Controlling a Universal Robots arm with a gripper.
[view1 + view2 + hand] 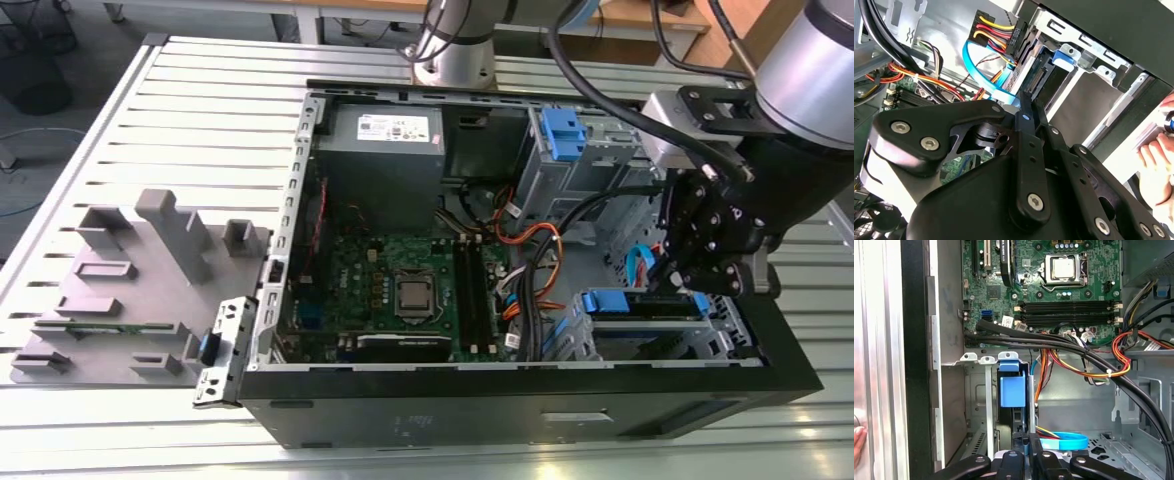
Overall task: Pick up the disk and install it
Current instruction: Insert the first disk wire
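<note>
The disk sits in the drive cage at the near right corner of the open computer case, its blue bracket facing the motherboard. In the first wrist view the blue bracket stands between the cage rails, with the dark disk behind it. The second wrist view shows the disk's connector end inside the cage. My gripper hangs over that end with its fingers drawn together and probably something thin between them. Whether they touch the disk, I cannot tell.
Thick black cables and red-yellow wires cross between motherboard and cage. A light blue cable loops beside the fingers. A second blue-bracketed bay is at the back. A person's hand rests outside the case. Grey fixtures stand on the exterior view's left.
</note>
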